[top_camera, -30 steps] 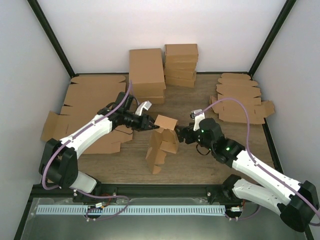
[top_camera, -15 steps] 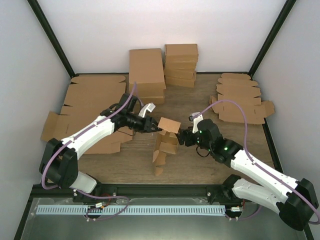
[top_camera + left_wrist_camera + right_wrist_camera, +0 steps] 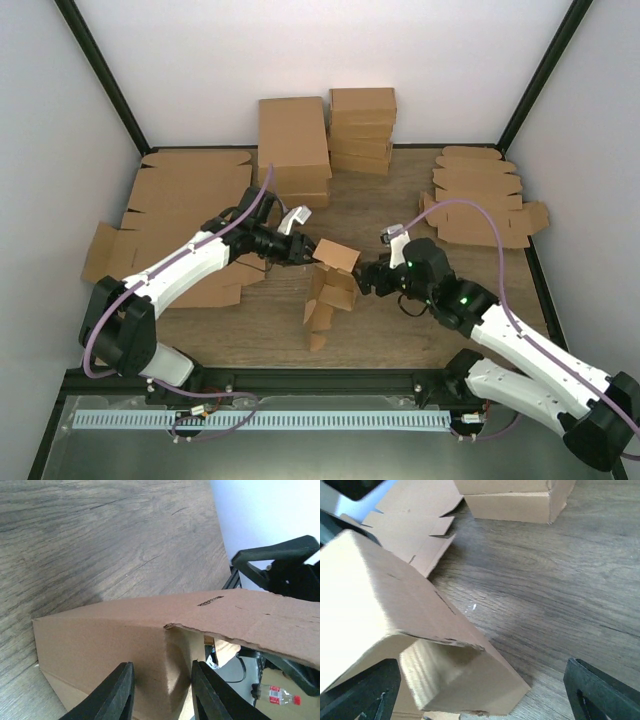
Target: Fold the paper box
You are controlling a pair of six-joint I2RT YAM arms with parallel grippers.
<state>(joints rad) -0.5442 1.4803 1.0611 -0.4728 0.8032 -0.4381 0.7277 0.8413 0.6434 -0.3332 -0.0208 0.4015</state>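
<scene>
The paper box (image 3: 330, 285) is a small brown carton, partly folded, standing on end in the middle of the table with its top flap (image 3: 337, 254) bent over. My left gripper (image 3: 306, 252) is at the left side of that top end. In the left wrist view its narrow-set fingers (image 3: 116, 695) straddle a folded corner of the box (image 3: 100, 640) and appear to pinch it. My right gripper (image 3: 366, 276) is just right of the box, jaws wide open. In the right wrist view the box (image 3: 385, 590) fills the left half, between the spread fingers (image 3: 602, 692).
Two stacks of folded brown boxes (image 3: 294, 150) (image 3: 362, 128) stand at the back. Flat cardboard blanks lie at the left (image 3: 180, 195) and in a pile at the right (image 3: 480, 195). Walls enclose the table on three sides.
The box has shifted a little to the right and toward me, its top end tipping over. My left gripper moved along with it. My right gripper drew back slightly toward me.
</scene>
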